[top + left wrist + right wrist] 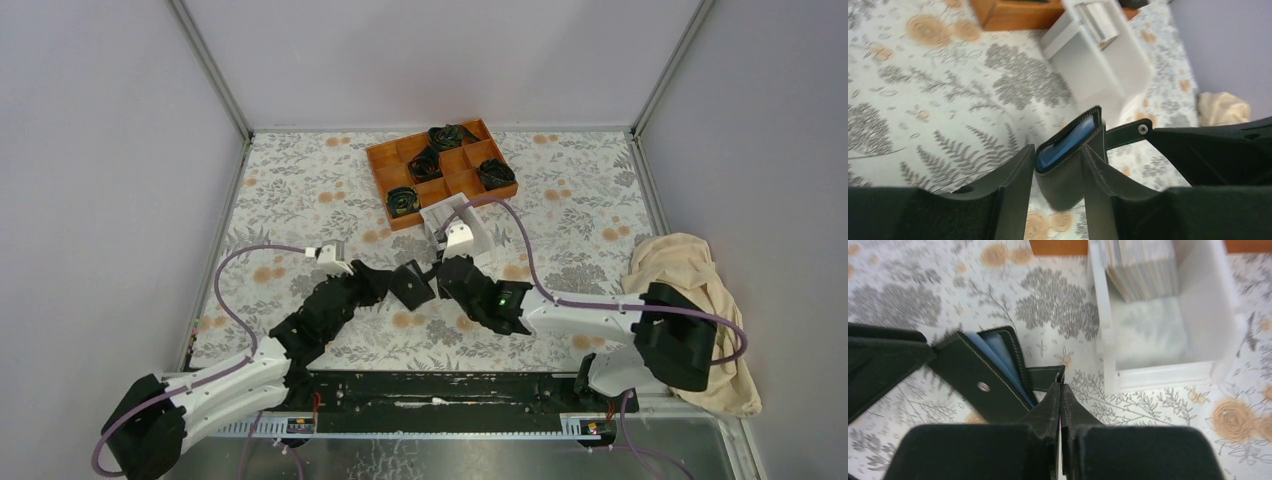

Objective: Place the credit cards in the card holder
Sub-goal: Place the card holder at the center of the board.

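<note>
The card holder (412, 283) is open at mid-bench (300, 190), between both arms. The right tool (1060, 385) is pressed together on its clasp strap (1128, 134). The left tool (1058, 152) straddles its body, but I cannot tell whether it presses. The credit cards (1143, 265) are stacked in the white box (1158, 372), at the card holder's 1 o'clock.

Card holder (983, 385) is showing blk outer, blue-gry inner pockets, silver snap. Ahead of blk R gripper (1060, 385): wht box (1158, 372) is showing pale gry credit cards (1143, 265). Beyond the box, tray (380, 160) is showing orange. Table cover (908, 300) is displaying wht ground w/ gry ferns, orange blooms.
</note>
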Motion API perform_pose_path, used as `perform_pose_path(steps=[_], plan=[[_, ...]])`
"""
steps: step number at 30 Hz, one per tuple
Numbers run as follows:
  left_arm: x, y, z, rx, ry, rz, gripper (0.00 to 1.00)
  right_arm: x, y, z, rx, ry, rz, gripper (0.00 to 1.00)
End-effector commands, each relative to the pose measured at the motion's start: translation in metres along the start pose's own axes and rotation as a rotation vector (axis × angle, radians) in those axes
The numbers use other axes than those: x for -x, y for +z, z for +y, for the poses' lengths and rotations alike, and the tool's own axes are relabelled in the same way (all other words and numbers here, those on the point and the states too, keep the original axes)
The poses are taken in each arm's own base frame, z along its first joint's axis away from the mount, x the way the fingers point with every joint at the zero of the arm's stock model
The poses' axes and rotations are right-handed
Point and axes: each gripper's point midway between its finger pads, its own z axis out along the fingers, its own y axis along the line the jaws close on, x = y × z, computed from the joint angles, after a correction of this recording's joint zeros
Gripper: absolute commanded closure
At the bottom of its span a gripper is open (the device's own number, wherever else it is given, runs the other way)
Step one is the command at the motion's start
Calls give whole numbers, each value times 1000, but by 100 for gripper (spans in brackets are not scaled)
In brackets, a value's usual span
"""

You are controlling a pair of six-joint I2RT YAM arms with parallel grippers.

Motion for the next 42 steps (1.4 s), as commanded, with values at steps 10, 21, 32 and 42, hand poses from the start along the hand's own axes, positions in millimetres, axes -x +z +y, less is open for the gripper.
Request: perform_pose_path(steps=[10, 21, 32, 42], plan=[[-20, 13, 38, 138, 37, -6, 37, -54, 24, 3, 6, 114, 60, 100], [-24, 10, 28, 75, 39, 23, 35, -49, 18, -6, -34, 87, 70, 74], [-33, 11, 32, 74, 11, 33, 39, 19, -4, -16, -78, 0, -40, 39], [-37, 16, 27, 55, 31, 57, 41, 81, 40, -57, -111, -45, -57, 32]])
